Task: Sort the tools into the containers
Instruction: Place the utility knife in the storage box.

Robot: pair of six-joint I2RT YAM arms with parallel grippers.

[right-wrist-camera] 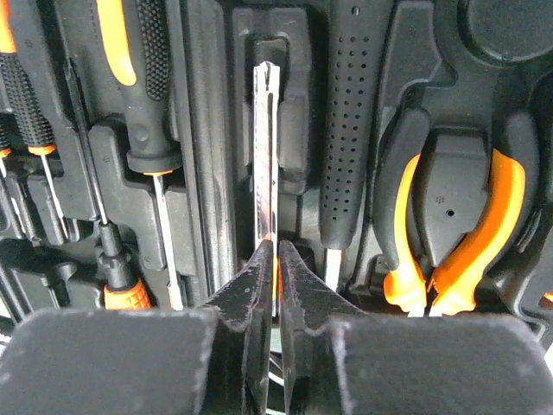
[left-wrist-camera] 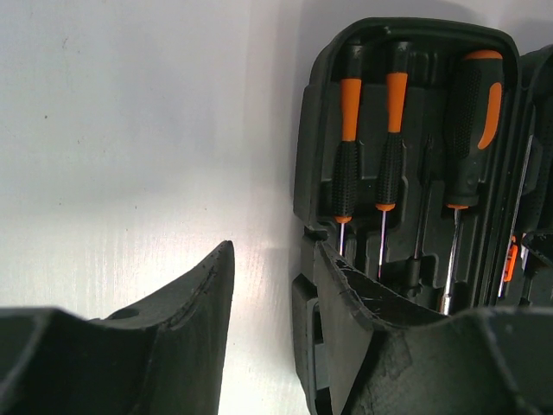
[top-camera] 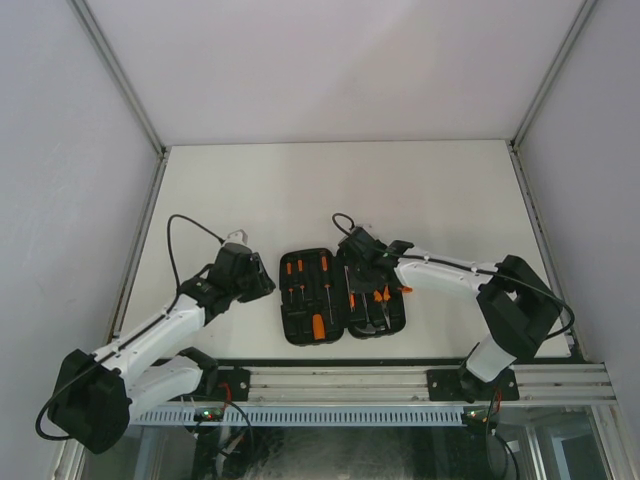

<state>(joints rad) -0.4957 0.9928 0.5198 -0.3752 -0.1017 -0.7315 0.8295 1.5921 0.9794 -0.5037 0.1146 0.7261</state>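
Over case, right half: right end effector (right-wrist-camera: 276,252) sits low in the open case (left-wrist-camera: 302,173), fingers pinched together on the low end of a thin metal tool (right-wrist-camera: 267,147).
Case position: flat on the bench (left-wrist-camera: 130,130), front centre between both arms, both halves open and face up.
Thin metal tool: bright, narrow, seen edge-on. It lies along its moulded slot just beside the black dotted handle (right-wrist-camera: 346,130). Can't tell exactly what tool it is, or whether it's fully seated.
Handling, thin tool: my read is light, rigid, slick bare metal. The pinch face is narrow, so it can pivot or slip in the pads. Best hold is across the flat sides near one end, as now, kept in line with the slot.
Handling, dotted handle: likely the hammer's. The head end would be heavy, so grip near the head, not the tail. The textured rubber should hold well.
Pliers (right-wrist-camera: 504,216): orange handles, sitting in their recess right of the dotted handle. Stiff and heavier, so take across both handles together.
Screwdrivers (left-wrist-camera: 347,147): in slots in the left half, tips toward the arms. Light, round, roll-prone. Grab the ribbed black section.
Left end effector (left-wrist-camera: 272,294): fingers apart, nothing between them, low at the case's left edge. Both fingers are over bare bench.
Risk: the clamshell looks like light plastic and may shift if a tool snags in a slot.
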